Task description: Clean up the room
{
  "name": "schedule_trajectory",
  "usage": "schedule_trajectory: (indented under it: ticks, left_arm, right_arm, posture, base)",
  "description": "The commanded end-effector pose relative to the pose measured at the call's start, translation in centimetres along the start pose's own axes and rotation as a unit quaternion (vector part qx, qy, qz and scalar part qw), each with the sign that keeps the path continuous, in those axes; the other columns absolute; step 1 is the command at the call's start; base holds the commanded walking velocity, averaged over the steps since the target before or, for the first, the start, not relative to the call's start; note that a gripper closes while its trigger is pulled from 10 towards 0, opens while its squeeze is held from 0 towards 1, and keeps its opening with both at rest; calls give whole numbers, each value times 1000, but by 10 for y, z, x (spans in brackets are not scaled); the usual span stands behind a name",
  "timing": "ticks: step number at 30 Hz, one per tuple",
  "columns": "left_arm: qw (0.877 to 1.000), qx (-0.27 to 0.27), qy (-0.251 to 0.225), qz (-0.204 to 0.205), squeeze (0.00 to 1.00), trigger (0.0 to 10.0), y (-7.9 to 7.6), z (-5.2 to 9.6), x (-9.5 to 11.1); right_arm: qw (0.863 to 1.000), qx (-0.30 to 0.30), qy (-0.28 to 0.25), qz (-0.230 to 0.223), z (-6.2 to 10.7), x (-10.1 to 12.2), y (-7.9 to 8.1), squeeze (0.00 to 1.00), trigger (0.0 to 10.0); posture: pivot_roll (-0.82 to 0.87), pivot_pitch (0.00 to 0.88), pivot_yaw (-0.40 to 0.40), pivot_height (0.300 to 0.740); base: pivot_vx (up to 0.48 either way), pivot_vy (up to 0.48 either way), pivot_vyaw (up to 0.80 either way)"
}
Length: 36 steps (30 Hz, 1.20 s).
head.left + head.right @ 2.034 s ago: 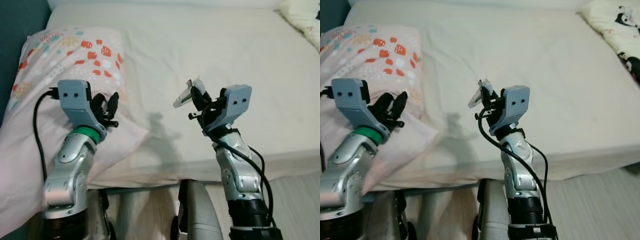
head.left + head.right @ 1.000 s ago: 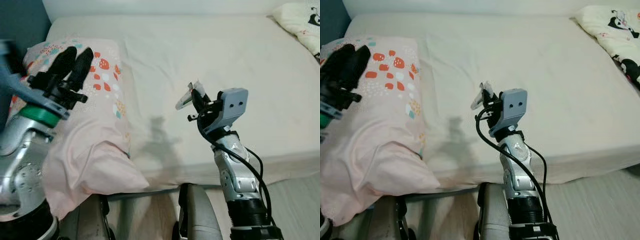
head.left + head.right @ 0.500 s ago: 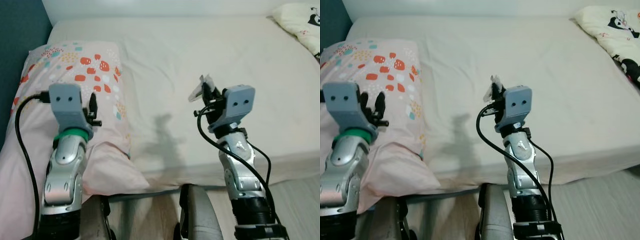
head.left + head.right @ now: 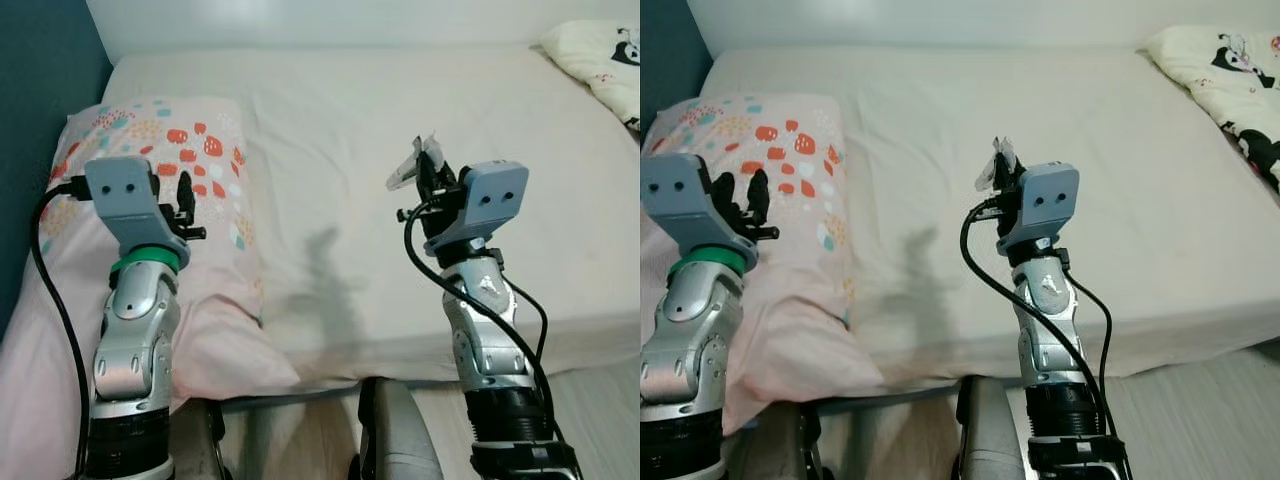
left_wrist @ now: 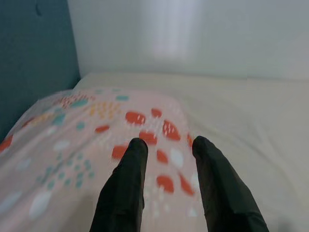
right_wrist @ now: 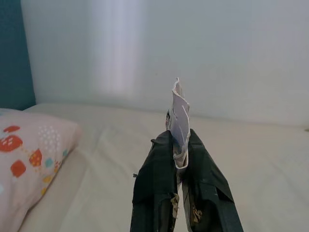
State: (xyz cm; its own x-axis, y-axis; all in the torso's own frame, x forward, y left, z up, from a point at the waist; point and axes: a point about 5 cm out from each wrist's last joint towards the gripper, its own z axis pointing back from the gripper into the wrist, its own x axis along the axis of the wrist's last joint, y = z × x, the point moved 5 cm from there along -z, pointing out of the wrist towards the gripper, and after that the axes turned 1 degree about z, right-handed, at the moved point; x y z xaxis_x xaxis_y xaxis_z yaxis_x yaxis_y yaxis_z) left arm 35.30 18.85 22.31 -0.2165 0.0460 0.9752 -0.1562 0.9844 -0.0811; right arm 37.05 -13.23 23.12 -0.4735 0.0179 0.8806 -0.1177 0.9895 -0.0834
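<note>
One end effector [image 6: 179,145] pinches a wrapper [image 6: 179,123].

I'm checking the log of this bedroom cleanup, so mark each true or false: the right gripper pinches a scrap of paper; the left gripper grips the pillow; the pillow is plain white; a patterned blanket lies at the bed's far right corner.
1. The right gripper pinches a scrap of paper. True.
2. The left gripper grips the pillow. False: its fingers are apart, above the pillow.
3. The pillow is plain white. False: it is pink with red and teal spots.
4. A patterned blanket lies at the bed's far right corner. True.
</note>
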Motion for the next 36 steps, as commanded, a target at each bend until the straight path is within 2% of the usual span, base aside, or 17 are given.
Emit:
schedule_trajectory:
  ticks: [1, 10, 24, 36]
  left_arm:
    - [1000, -7, 0, 4, 0, 10000, -4, -1, -1]
    - [999, -36, -5, 9, 0, 10000, -18, -2, 1]
    - [999, -53, -4, 8, 0, 10000, -26, -4, -1]
    - [998, -69, -1, 11, 0, 10000, -34, -1, -3]
  right_arm:
    - [1000, -2, 1, 2, 1, -2, -1, 0, 10000]
    - [1000, -2, 5, 3, 0, -5, -3, 0, 10000]
    - [1000, -9, 8, 3, 0, -8, -5, 0, 10000]
    - [1000, -14, 9, 1, 2, -10, -4, 0, 10000]
  posture:
    - [-35, 33, -4, 640]
    - [-38, 24, -4, 675]
    - [-40, 12, 0, 738]
    - [-41, 18, 4, 740]
  base:
    - [0, 0, 0]
    - [0, 0, 0]
    - [0, 0, 0]
    - [0, 0, 0]
